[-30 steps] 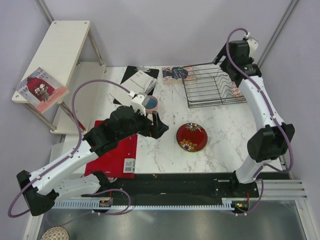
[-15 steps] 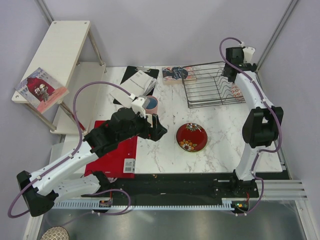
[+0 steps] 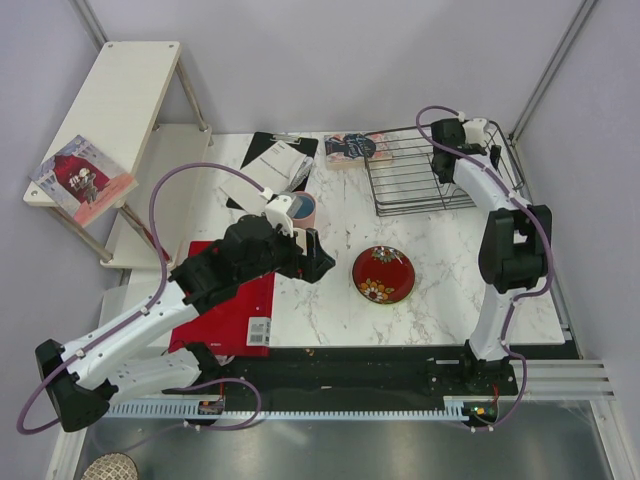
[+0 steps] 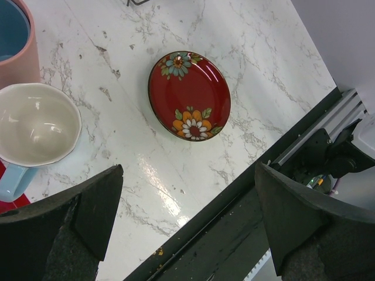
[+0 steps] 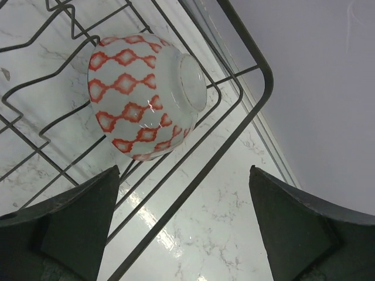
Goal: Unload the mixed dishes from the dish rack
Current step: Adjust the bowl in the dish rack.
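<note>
Right claw (image 5: 183,181), jaws wide apart, hovers over the small white ceramic bowl with red diamond pattern (image 5: 137,96) lying sideways in the black wire dish rack (image 5: 269,79); likely slippery, breakable, so pinch its rim wall

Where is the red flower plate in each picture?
Top external: the red flower plate lies on the table, just right of centre.
Left wrist: the red flower plate is at the upper middle.
Right wrist: not in it.
Shared landmark: the white marble table, seen in all three views.
</note>
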Tool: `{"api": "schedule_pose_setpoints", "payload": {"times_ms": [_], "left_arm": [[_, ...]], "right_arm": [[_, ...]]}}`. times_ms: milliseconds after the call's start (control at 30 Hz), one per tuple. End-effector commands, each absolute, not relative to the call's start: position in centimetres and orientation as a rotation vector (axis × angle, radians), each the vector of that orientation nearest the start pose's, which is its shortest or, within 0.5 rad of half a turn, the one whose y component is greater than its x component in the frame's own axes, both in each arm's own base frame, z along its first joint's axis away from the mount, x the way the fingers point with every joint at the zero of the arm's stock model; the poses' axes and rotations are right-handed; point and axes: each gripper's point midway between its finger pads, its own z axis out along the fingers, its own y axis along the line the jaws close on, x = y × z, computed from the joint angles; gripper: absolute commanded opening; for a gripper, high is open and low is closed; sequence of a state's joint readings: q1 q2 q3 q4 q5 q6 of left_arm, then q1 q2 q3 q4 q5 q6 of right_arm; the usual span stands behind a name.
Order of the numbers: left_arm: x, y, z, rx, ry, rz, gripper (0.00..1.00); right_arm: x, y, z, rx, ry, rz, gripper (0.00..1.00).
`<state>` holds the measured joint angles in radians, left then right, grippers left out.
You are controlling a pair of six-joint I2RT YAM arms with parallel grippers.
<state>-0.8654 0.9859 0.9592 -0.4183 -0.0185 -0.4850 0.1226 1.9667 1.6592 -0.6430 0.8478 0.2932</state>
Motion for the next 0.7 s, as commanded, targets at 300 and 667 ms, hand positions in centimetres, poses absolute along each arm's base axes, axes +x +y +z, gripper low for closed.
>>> {"api": "schedule_pose_setpoints", "payload": {"times_ms": [300,667], "left_arm": [[20.2,-26.5,24.0,0.433,2.082,-0.811,0.99],[20.5,-26.3,23.4,0.424,2.091,-0.786,0.99]], "right_arm": [[49.0,-5.9,15.0,0.405,2.159,-0.996,0.98],[50.0,-6.8,14.2,0.413,2.122,-1.113,0.98]]}}
